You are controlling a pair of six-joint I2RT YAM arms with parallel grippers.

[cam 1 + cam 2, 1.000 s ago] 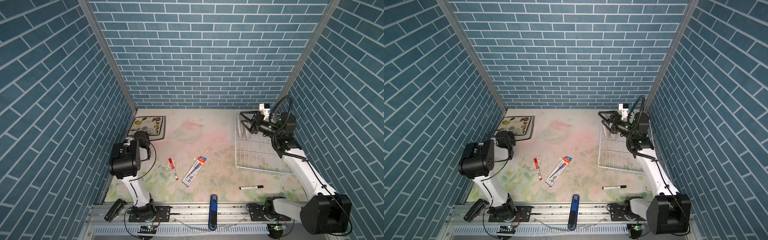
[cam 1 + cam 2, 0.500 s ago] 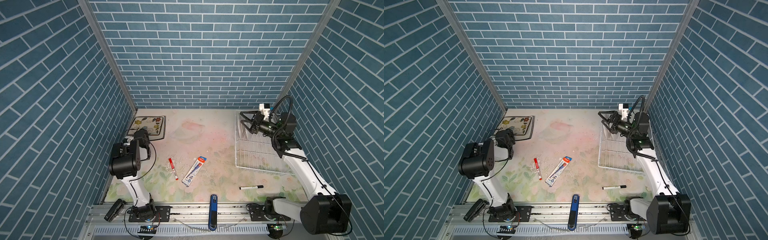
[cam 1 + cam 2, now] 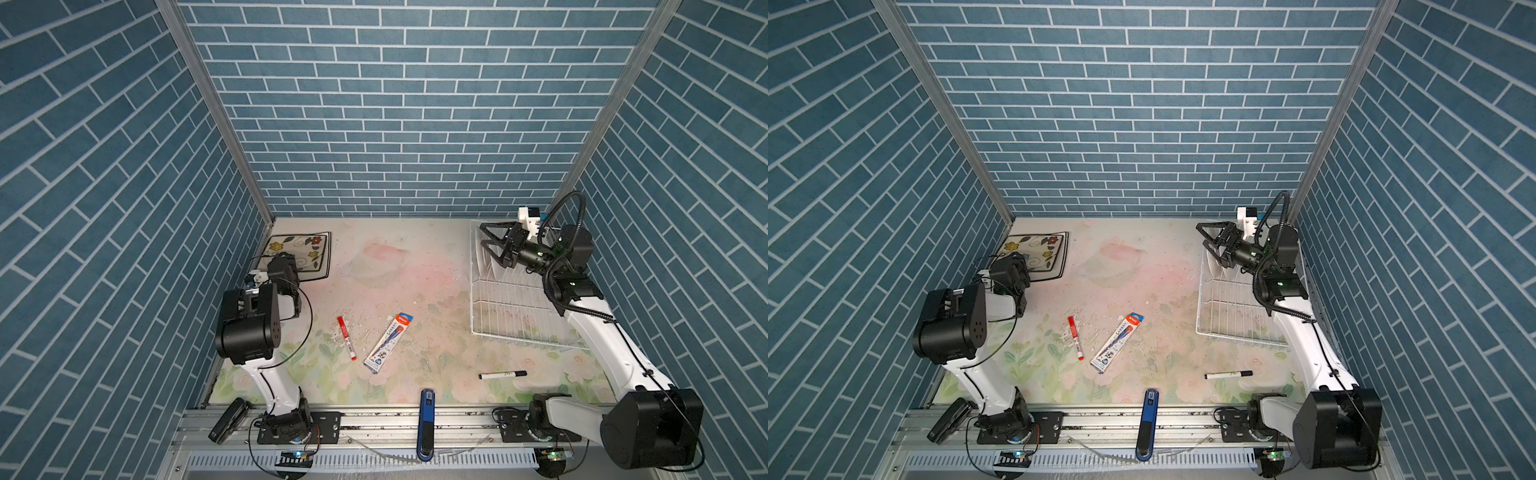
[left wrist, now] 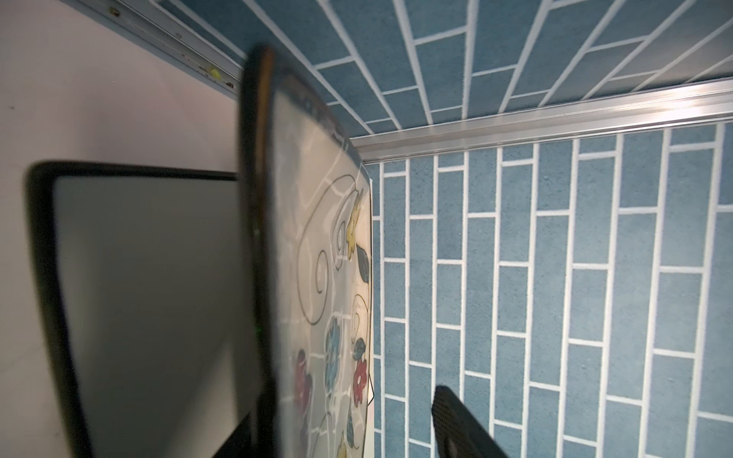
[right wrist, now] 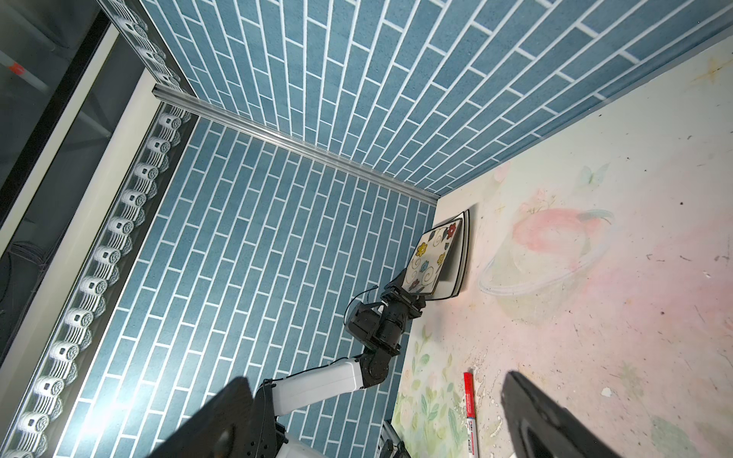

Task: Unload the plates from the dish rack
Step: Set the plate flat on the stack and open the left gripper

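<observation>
1. We see the left claw (image 5: 410,293) at the near edge of a square floral plate (image 5: 434,253) in the far left corner of the surface (image 3: 415,282).
2. In the left wrist view this plate runs edge-on between the jaws. The one visible finger (image 4: 456,428) stands clear of its flowered face, so we read the jaws as apart, not clamped.
3. The floral plate is tilted, its claw end raised over a second square plate (image 5: 456,273) with a black rim, which lies flat beneath it.
4. The dish rack (image 3: 519,307) sits at the far right of the surface, well apart from both plates.
5. The right claw (image 3: 483,235) hangs over the rack's far end with its jaws spread wide and nothing between them.
6. We cannot tell whether a plate stands in the rack under that claw.
7. On the surface between the arms lie a red marker (image 3: 346,337) and a pen packet (image 3: 388,343) near each other, with a black marker (image 3: 503,374) near the front right.
</observation>
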